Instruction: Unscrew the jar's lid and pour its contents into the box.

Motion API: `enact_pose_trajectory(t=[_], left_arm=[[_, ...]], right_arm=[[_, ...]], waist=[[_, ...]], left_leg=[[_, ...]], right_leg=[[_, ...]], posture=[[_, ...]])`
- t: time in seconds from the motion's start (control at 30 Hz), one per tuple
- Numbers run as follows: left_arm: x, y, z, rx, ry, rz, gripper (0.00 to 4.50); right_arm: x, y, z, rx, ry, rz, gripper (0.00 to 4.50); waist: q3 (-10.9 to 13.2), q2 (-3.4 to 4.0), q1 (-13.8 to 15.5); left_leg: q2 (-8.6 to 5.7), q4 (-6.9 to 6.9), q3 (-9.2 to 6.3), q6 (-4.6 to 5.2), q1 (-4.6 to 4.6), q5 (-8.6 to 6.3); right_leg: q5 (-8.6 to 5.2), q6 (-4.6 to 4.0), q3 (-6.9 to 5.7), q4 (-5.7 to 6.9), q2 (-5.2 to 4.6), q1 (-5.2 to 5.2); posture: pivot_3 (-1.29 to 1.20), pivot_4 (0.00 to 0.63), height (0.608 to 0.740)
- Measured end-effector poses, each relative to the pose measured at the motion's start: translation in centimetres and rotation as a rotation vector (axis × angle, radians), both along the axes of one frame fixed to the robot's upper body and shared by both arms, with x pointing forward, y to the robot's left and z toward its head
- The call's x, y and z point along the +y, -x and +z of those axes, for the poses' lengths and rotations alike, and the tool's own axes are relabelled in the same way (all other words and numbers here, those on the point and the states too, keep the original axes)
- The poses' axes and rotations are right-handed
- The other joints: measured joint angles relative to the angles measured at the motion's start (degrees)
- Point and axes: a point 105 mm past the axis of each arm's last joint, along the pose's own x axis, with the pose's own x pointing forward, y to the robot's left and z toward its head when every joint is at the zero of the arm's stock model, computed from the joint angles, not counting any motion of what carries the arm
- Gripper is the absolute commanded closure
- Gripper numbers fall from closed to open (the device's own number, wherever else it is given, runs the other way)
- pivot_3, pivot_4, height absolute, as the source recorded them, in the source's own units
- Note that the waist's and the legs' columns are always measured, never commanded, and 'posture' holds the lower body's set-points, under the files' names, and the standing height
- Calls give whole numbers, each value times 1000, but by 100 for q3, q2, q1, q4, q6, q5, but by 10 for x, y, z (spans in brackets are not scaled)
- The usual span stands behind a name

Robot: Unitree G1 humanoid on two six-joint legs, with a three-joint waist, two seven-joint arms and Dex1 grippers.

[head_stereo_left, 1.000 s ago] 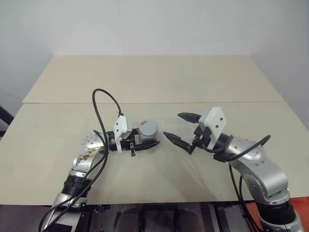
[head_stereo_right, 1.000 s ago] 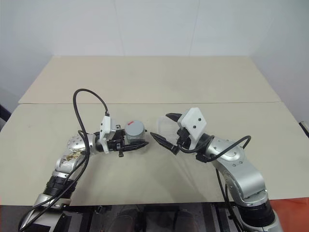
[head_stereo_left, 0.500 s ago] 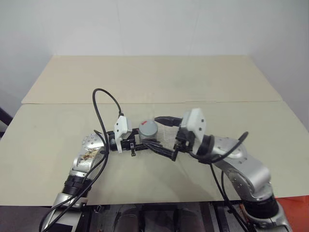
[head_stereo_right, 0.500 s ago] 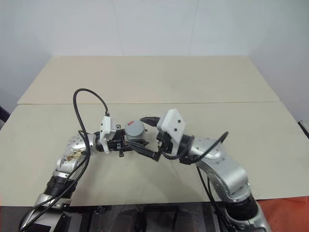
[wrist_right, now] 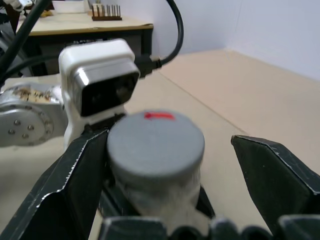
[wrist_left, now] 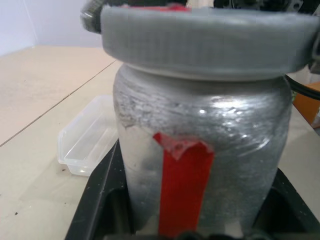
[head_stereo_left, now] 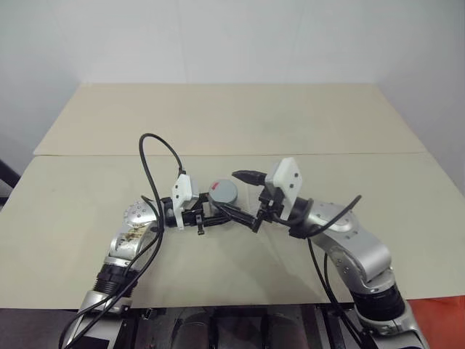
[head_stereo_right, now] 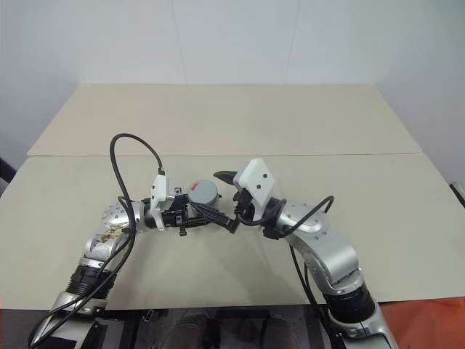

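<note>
The jar (wrist_left: 200,165) stands upright above the table with my left gripper (head_stereo_left: 220,209) shut on its body; a red strip runs down its side. Its grey lid (head_stereo_left: 223,192) sits on top and carries a small red mark (wrist_right: 159,116). My right gripper (head_stereo_left: 231,192) is open, one finger on each side of the lid. One of the fingers (wrist_right: 75,185) is close against the lid's rim and the other stands off with a gap. The clear box (wrist_left: 87,145) lies on the table just right of the jar. The contents are hidden inside the jar.
The tan table (head_stereo_left: 232,123) stretches far back, with a seam (head_stereo_left: 109,154) running across it. A black cable (head_stereo_left: 156,156) loops up over my left wrist.
My right gripper has swung left from beside the box to the jar, still open, and now straddles the lid. The left gripper and the jar have not moved.
</note>
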Motion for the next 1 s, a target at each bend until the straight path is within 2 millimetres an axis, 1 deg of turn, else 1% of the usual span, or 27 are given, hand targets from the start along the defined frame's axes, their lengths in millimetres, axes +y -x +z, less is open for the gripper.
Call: enact_pose_trajectory(t=[0.1, 0.3, 0.47, 0.6, 0.73, 0.87, 1.0], left_arm=[[1, 0, 0, -1, -3, 3, 2526], [2, 1, 0, 0, -8, -3, 2526], [2, 1, -1, 1, -9, -10, 2526], [2, 1, -1, 1, -9, -11, 2526], [2, 1, -1, 1, -10, -11, 2526], [2, 1, -1, 1, -9, -11, 2526], [2, 1, 0, 1, -8, -11, 2526]], right_arm=[[-8, 1, -5, 11, 9, -22, 47], [-26, 1, -4, -2, 24, -79, 47], [-32, 3, -5, 7, 23, -91, 47], [-34, 10, -7, 8, 75, -41, 47], [-28, 21, -3, 5, 69, 34, 47], [-15, 20, 4, -4, 29, 49, 47], [-1, 13, 12, -21, -21, 31, 47]], waist=[[0, 0, 0], [0, 0, 4], [0, 0, 4], [0, 0, 13], [0, 0, 10], [0, 0, -5], [0, 0, -9]], left_leg=[[0, 1, 0, 0, 1, 0], [0, 1, 0, 0, 2, 0], [0, 1, 0, 0, 1, 0], [1, 1, -1, 1, 1, 0], [1, 0, -1, 1, 2, 0], [1, 1, 0, 1, 3, 0], [1, 1, 0, 1, 2, 0]], right_leg=[[0, 0, 0, 0, 0, 1], [0, 0, 1, 0, 0, 1], [0, 0, 1, 0, 0, 2], [0, 0, 1, -1, 0, 2], [0, 0, 1, -1, 0, 2], [0, 0, 3, 2, 0, 1], [0, 0, 3, 1, 0, 1]], posture=[[0, 150, 740], [0, 150, 740], [0, 150, 740], [0, 150, 740], [0, 150, 740], [0, 150, 740], [0, 150, 740]])
